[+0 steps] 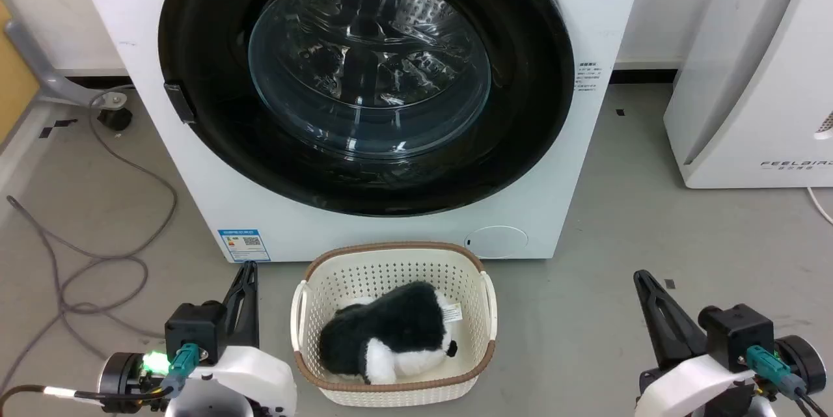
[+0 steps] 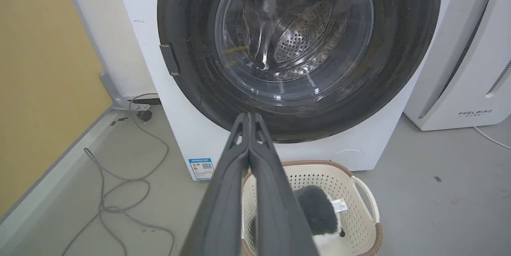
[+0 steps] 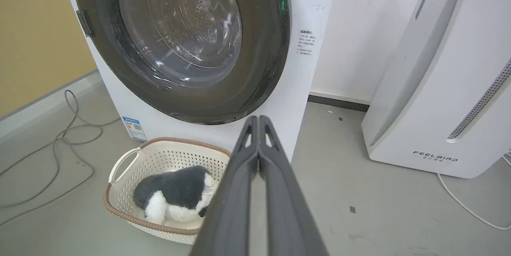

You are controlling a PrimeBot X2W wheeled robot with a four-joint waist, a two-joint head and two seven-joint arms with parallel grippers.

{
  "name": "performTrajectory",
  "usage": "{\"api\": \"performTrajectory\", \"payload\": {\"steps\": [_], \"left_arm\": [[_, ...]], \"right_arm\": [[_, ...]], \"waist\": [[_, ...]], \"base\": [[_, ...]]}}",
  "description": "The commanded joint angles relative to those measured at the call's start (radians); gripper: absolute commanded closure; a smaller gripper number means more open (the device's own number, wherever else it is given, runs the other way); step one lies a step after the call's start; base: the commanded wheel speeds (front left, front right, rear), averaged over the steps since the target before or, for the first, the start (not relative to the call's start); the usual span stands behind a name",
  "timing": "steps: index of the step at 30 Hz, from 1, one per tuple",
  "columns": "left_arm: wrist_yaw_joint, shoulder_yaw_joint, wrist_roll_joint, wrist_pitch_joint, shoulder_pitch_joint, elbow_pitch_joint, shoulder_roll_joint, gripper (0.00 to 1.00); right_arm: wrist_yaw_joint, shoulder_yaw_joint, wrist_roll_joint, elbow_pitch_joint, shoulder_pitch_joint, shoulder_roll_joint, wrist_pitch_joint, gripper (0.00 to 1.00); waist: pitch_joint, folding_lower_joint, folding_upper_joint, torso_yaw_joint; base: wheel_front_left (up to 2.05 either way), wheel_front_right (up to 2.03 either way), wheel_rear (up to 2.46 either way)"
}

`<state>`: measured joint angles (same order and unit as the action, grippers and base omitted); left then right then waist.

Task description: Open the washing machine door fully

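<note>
Your left claw [image 1: 250, 267] and right claw [image 1: 640, 275] sit low over the grey floor [image 1: 618, 222], each with its two long dark fingers clenched together on nothing. The washing machine door [image 1: 368, 79] stands beyond and above both, well apart from them, shut flat against the front of the white washing machine [image 1: 150, 163]. It lies up and to the right of the left claw, up and to the left of the right one.

The white appliance [image 1: 748, 79] at right reads FEELBIRD. A blue label sticker [image 1: 244, 244] with a QR code marks the washer's lower left corner; the small print right of the door is too fine to read.

The door is a glossy black ring around a bulging clear glass bowl, with perforated steel showing through. Between the claws, a cream perforated basket [image 1: 390, 249] with a brown rim holds a black-and-white plush toy [image 1: 390, 339].
</note>
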<state>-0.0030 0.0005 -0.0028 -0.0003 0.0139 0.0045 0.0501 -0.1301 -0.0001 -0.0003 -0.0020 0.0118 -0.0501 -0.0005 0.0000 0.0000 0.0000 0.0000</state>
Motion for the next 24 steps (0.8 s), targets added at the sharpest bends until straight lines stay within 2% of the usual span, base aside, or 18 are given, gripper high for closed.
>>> {"api": "performTrajectory", "payload": {"steps": [1, 15, 16, 24], "left_arm": [[0.003, 0.0, 0.003, 0.0, -0.014, -0.005, 0.0, 1.0], [0.003, 0.0, 0.003, 0.0, -0.014, -0.005, 0.0, 1.0], [0.0, 0.0, 0.0, 0.0, 0.0, 0.0, 0.0, 0.0], [0.011, -0.004, -0.005, -0.012, 0.003, 0.0, 0.0, 0.0]], "right_arm": [[-0.001, 0.0, 0.0, 0.002, -0.012, 0.0, 0.0, 1.0], [-0.001, 0.0, 0.0, 0.002, -0.012, 0.0, 0.0, 1.0], [0.0, 0.0, 0.0, 0.0, 0.0, 0.0, 0.0, 0.0], [0.0, -0.006, 0.02, -0.004, 0.0, 0.0, -0.012, 0.0]], "waist": [[0.0, 0.0, 0.0, 0.0], [0.0, 0.0, 0.0, 0.0], [0.0, 0.0, 0.0, 0.0], [0.002, 0.0, 0.0, 0.0]], "base": [[0.0, 0.0, 0.0], [0.0, 0.0, 0.0], [0.0, 0.0, 0.0], [0.0, 0.0, 0.0]]}}
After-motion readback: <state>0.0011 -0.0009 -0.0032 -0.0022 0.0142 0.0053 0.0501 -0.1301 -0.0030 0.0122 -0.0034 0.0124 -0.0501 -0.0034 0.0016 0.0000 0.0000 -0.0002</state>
